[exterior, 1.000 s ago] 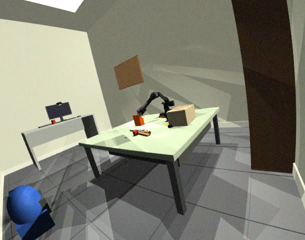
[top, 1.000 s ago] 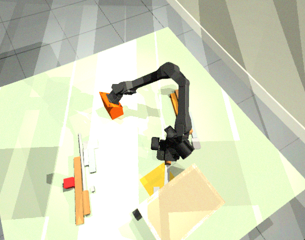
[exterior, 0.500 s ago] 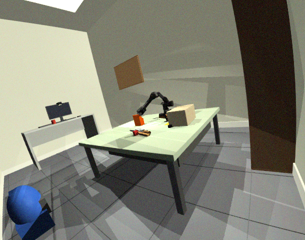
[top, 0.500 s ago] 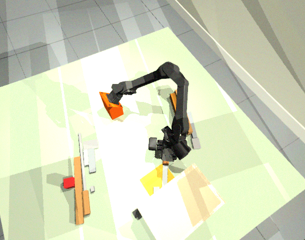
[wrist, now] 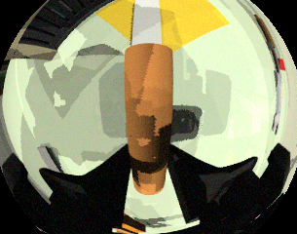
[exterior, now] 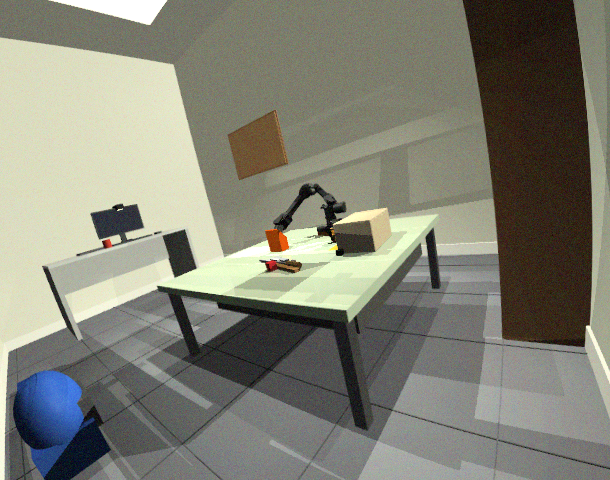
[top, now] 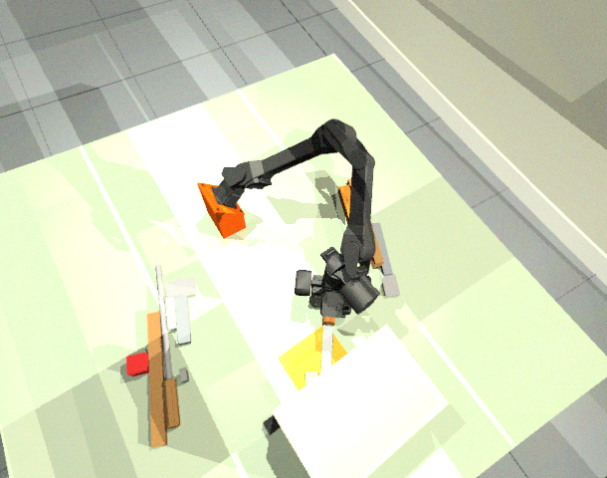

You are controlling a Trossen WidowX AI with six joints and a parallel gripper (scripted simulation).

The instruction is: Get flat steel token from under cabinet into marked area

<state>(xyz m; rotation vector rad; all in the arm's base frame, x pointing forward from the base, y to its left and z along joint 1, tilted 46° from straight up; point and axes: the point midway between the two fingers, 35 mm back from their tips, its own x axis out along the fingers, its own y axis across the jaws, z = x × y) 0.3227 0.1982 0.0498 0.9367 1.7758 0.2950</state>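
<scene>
On the pale green tabletop [top: 499,329] sits the boxy beige cabinet [top: 365,406], with the yellow marked square [top: 294,359] at its front. The black jointed arm [top: 362,179] folds steeply down, its fingers clenched on a brown-handled, pale-bladed rod [wrist: 148,117] aimed lengthwise beneath the cabinet. The token is hidden, presumably under there, straight ahead.

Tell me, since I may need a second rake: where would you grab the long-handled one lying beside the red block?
Take the brown wooden handle near its end, coming straight down from above with the tool's fingers across its narrow width. It lies flat on the table; the long wooden plank hugs one side, so stay on the stretch that stands proud.
</scene>
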